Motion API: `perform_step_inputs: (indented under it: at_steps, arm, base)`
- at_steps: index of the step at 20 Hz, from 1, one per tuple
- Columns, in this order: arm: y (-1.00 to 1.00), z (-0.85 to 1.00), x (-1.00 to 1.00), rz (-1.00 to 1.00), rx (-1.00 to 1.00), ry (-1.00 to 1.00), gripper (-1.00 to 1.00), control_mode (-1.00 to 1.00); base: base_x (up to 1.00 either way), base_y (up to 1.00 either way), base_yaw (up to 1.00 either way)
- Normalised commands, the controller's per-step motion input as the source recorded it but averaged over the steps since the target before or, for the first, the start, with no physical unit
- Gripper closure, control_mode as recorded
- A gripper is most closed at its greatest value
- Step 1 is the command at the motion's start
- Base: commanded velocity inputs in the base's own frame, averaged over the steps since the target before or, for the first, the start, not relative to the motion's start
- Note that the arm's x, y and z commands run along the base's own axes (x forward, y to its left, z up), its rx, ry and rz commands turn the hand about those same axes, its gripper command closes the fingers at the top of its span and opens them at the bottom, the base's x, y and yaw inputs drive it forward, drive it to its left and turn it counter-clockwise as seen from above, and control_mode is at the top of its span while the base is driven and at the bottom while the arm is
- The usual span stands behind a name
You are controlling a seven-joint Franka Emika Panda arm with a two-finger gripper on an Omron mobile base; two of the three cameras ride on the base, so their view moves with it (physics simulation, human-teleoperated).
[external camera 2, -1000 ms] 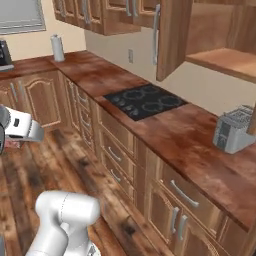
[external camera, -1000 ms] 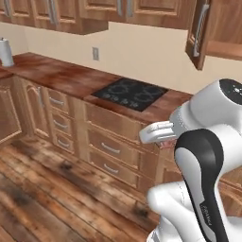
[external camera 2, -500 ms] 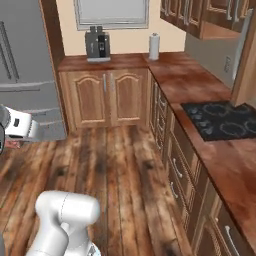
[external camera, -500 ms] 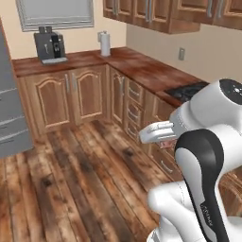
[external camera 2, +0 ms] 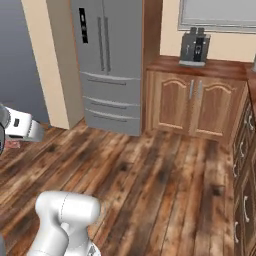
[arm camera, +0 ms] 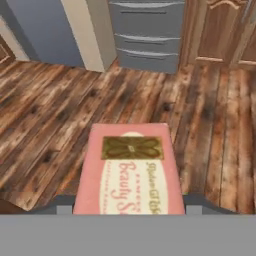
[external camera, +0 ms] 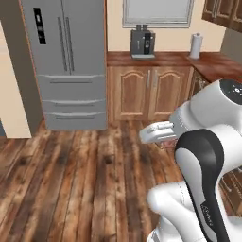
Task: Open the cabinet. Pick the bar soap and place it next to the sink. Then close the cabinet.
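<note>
**Soap in the grip, carried over open floor**

The gripper is holding the bar soap, jaws set about the block's width and closing on its two long sides. In the hand view the pink block is sticking straight out ahead of the fingertips, label side showing, with the wooden floor well below it.

Handling judgement: the bar is looking small, light and rigid, so weight is no concern. Its smooth wrapped faces are likely slippery, and a squeeze near one end could let it swivel. The present hold, across the narrow width near the rear end, appears adequate but leaves most of the bar overhanging forward.

Beyond the soap, the grey fridge and a low wooden cupboard are standing side by side.
</note>
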Motion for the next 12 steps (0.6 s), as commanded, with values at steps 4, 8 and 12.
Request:
perform_step_inputs:
  at_steps: [4,8,12]
  arm:
    - [0.00,0.00,0.00,0.00,0.00,0.00,1.00,1.00]
    - [0.00,0.00,0.00,0.00,0.00,0.00,1.00,1.00]
    - [0.00,0.00,0.00,0.00,0.00,0.00,1.00,1.00]
  base:
    - [0.00,0.00,0.73]
    - [0.00,0.00,0.73]
    - [0.00,0.03,0.72]
